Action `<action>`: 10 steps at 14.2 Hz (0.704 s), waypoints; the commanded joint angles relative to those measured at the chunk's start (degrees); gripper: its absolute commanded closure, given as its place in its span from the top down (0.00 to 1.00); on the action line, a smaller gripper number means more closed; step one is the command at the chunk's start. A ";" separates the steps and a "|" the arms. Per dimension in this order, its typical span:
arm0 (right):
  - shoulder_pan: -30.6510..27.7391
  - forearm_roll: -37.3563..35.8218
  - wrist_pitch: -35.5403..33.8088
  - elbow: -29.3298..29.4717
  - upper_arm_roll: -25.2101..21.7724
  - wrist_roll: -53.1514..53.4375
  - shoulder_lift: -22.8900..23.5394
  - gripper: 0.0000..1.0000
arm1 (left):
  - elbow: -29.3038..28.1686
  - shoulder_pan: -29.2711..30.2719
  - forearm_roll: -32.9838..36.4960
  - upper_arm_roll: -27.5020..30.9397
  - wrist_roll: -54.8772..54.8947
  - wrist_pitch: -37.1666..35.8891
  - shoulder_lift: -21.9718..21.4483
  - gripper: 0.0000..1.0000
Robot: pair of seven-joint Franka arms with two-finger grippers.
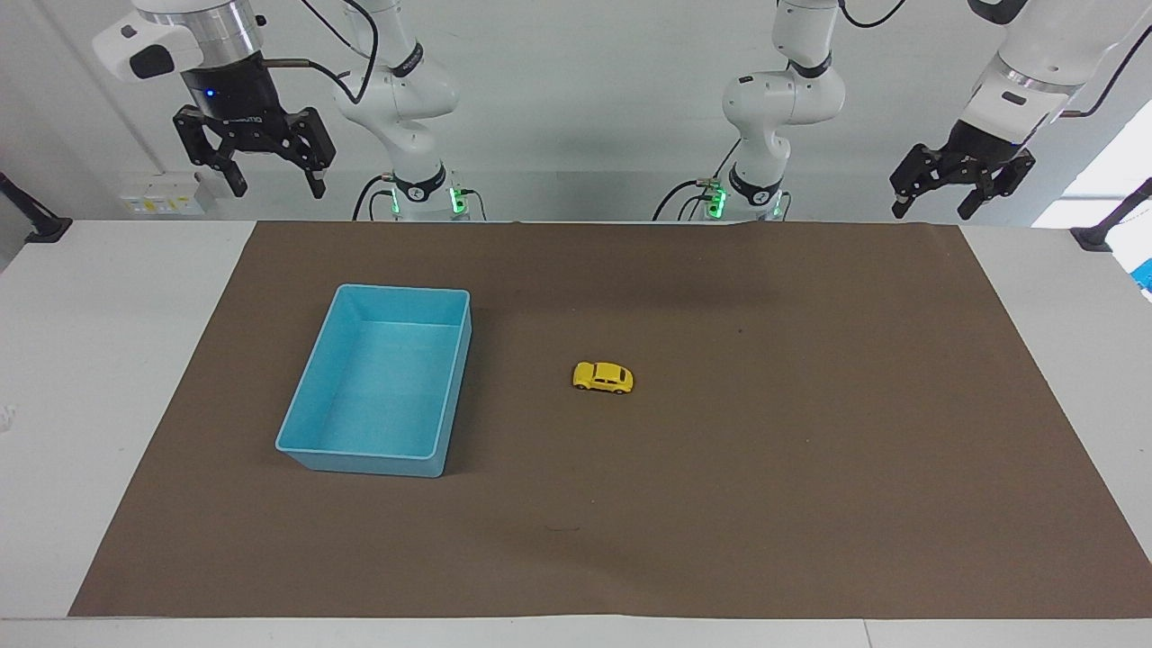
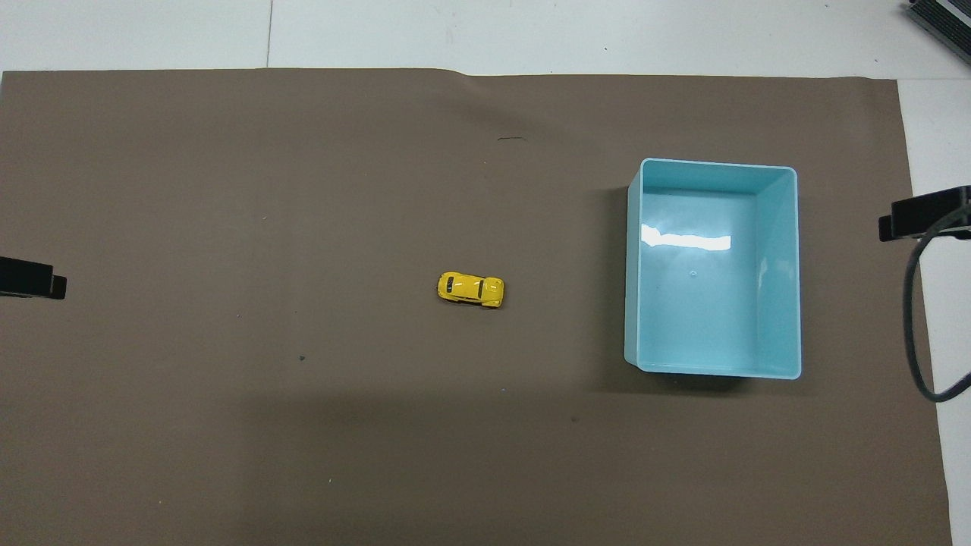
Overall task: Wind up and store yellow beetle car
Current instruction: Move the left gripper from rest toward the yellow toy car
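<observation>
Brown mat [image 1: 720,504] holds car [image 1: 603,378] and bin [image 1: 306,423], below both raised grippers, left [image 1: 936,202] and right [image 1: 277,183], fingers apart.

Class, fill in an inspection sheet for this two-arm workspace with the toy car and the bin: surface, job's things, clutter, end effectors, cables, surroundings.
Surface: brown mat covering most of a white table, flat, slight ripple at one edge.
Job's things: yellow beetle car on its wheels near the mat's middle; light blue bin beside it toward the right arm's end, empty, apart from the car.
Clutter: nothing seen.
End effectors: left end effector and right end effector both raised at the mat's left and right ends, open, holding nothing; both arms wait.
Cables: black cables at the arm bases, off the mat.
Surroundings: white wall, black clamps at the table's corners.
</observation>
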 commanded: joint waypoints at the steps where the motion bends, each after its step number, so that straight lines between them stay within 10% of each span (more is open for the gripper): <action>1: 0.03 0.92 -0.38 -0.15 -0.39 -1.10 -0.58 1.00 | 0.50 0.57 -0.67 -0.10 0.78 0.77 -0.02 1.00; 10: -0.06 0.92 -0.38 -0.15 -0.39 -1.10 -0.58 1.00 | 0.15 -0.31 -0.58 -0.19 -0.18 2.88 0.24 1.00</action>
